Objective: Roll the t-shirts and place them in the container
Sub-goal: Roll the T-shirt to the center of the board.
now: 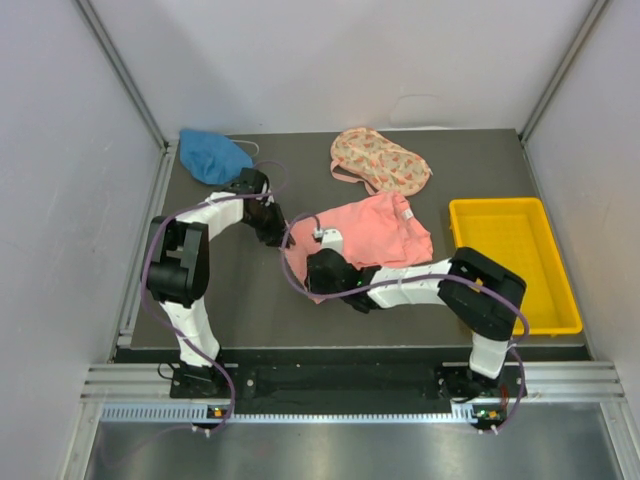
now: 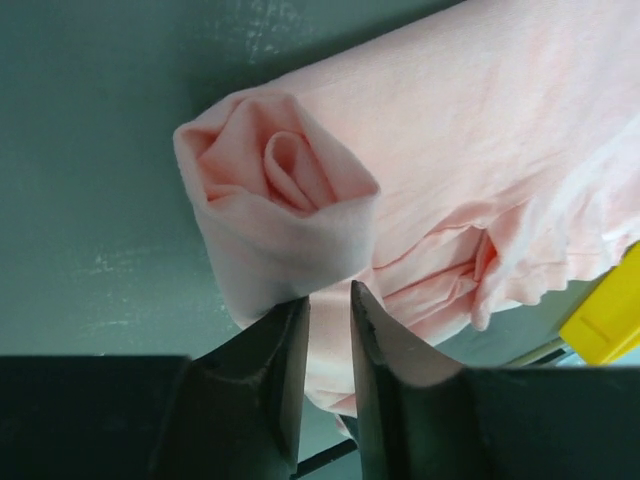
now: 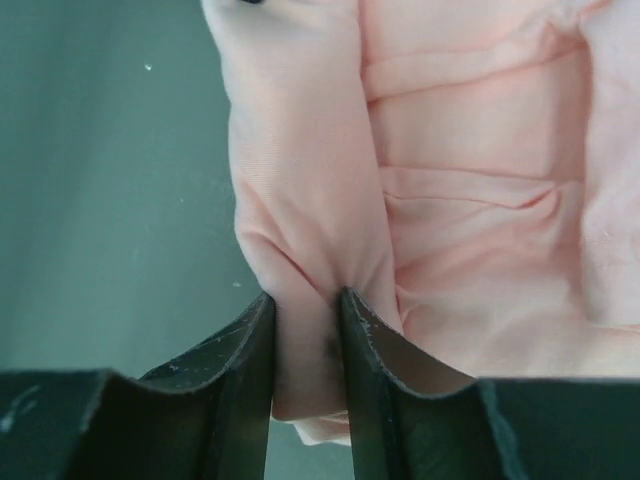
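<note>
The salmon-pink t-shirt point(image 1: 385, 232) lies mid-table, its left edge rolled into a tube. In the left wrist view the spiral end of that roll point(image 2: 280, 175) sits just above my left gripper point(image 2: 330, 296). Its jaws stand a little apart, and smooth, unpinched cloth shows in the gap. My left gripper point(image 1: 270, 228) is at the roll's far end. My right gripper point(image 1: 322, 272) is at the near end. There my right gripper point(image 3: 305, 300) is closing on a fold of the pink t-shirt point(image 3: 300, 180), with creases running into the jaws. The blue t-shirt point(image 1: 213, 155) and the floral t-shirt point(image 1: 380, 160) lie bunched at the back.
A yellow bin point(image 1: 515, 290) stands at the right side of the table; its corner point(image 2: 610, 315) shows in the left wrist view. White walls close in the table on the left, right and back. The dark mat point(image 1: 240, 300) lies bare left of the pink shirt.
</note>
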